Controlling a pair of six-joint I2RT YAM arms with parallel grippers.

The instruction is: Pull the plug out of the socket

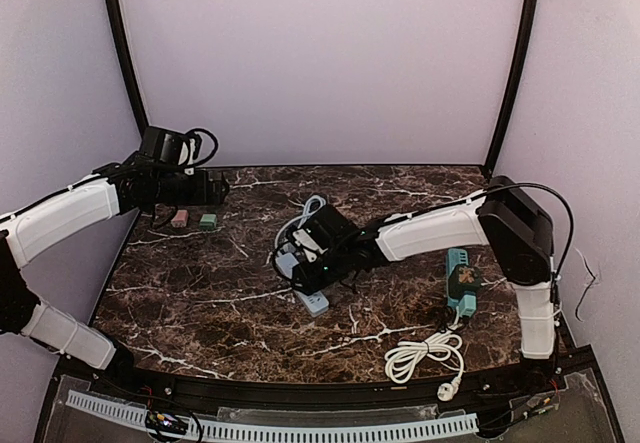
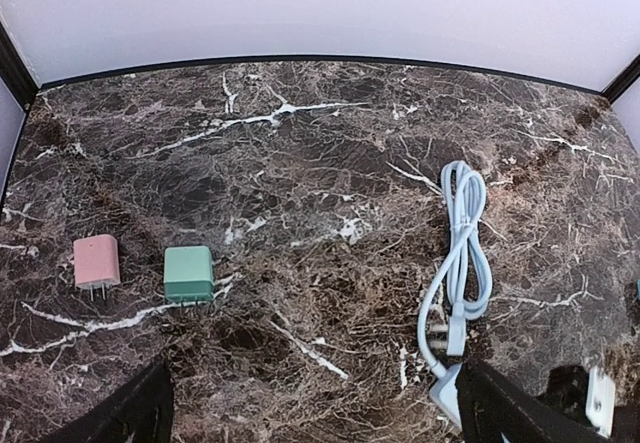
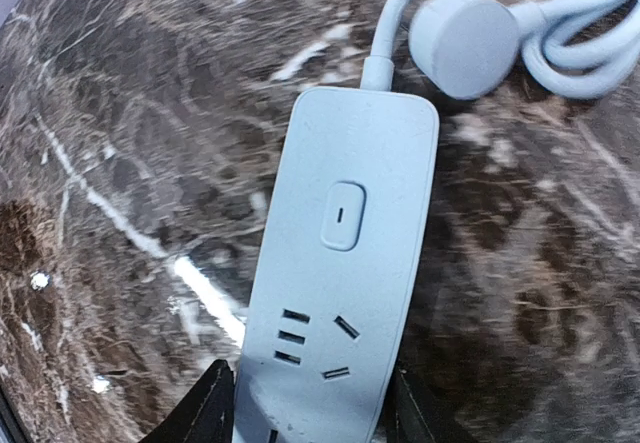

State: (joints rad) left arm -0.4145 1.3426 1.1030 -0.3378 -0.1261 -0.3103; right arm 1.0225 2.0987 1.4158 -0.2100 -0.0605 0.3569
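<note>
Top external camera caught the right gripper (image 1: 298, 263) reaching in from the right to the middle of the dark marble table (image 1: 200, 303). It sat low over a pale blue power strip (image 1: 314, 303), the socket in question, which lay slantwise with its near end poking out below the arm. Right wrist view showed the strip running lengthwise between the two black fingers (image 3: 205, 408), one close against each long edge beside a group of outlets. They had actually clamped it. The strip's switch faced up, and its cord's own round plug (image 3: 465, 41) lay loose on the marble just beside the far end, by the coiled cord (image 1: 311, 208). The left gripper (image 2: 320, 418) hung over the table's far left corner, jaws spread wide and holding nothing, near a pink adapter (image 2: 96, 263) and a green adapter (image 2: 188, 273) lying side by side. Near the right edge sat a teal power strip (image 1: 461, 261) with a dark block (image 1: 466, 282) on top, and a white cable (image 1: 425, 353) lay coiled in front of it.
</note>
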